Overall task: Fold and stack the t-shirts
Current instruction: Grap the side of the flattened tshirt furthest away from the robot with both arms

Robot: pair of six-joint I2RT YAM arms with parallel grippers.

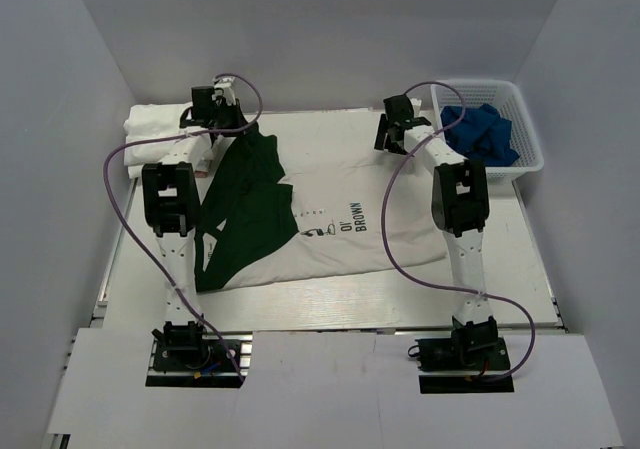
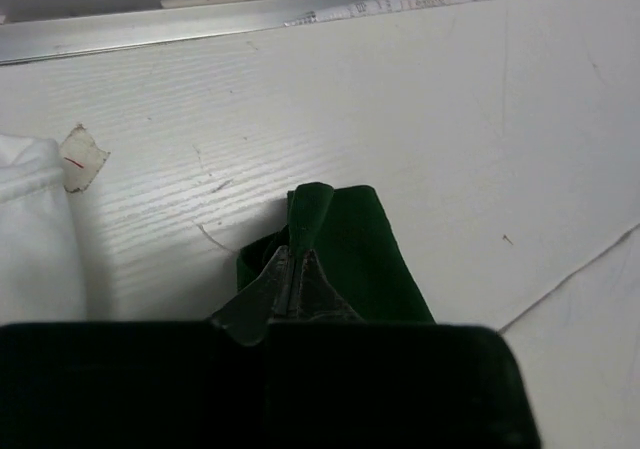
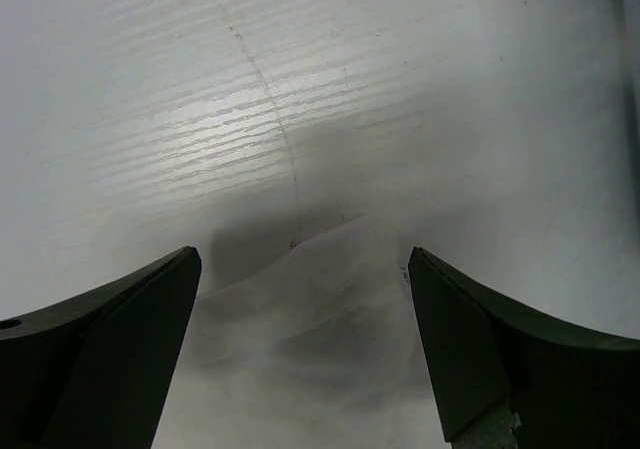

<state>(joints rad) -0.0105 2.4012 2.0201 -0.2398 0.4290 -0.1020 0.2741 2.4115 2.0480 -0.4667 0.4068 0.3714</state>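
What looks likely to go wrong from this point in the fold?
The left gripper has its jaws shut on only a small green tip of the t-shirt; it may slip out mid-fold.
The right gripper is open above the shirt's white edge, so a one-sided pull could skew the fold.
The folded white stack lies close to the left gripper and might get nudged.

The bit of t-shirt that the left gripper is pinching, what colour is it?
Dark green. That bit of t-shirt shows best in the left wrist view.
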